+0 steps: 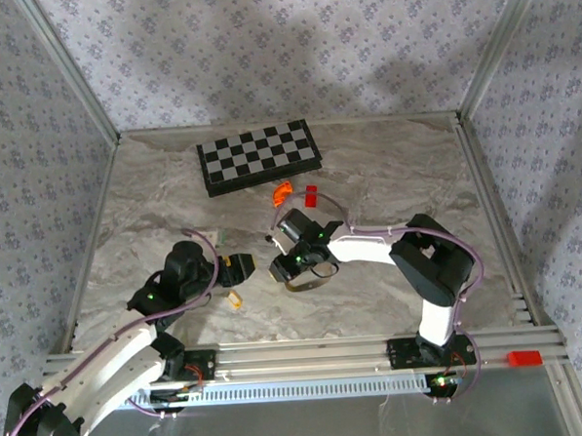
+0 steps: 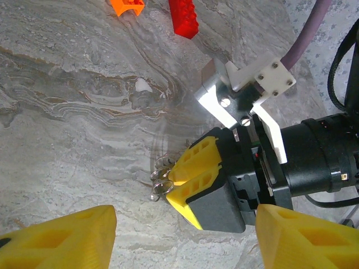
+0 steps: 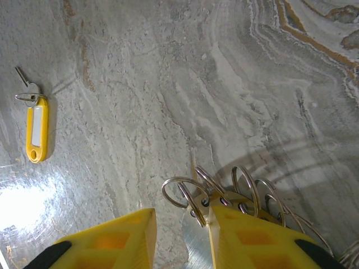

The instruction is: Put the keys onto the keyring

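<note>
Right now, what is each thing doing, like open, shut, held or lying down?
key: lying flat, loose.
keyring: between open fingers, not yet pinched, apart from the key.
right gripper: closing on the keyring.
left gripper: open, empty.
checkerboard: lying flat.

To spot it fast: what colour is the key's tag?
Key tag: yellow; best in right wrist view.

Table (image 1: 386, 174): grey marble veining; checkerboard (image 1: 259, 157) at twelve o'clock, black-and-white squares. Key (image 3: 35, 126) silver with yellow tag; keyring (image 3: 185, 193) silvery. Curved piece (image 1: 283, 191) orange, block (image 1: 310, 194) red.
</note>
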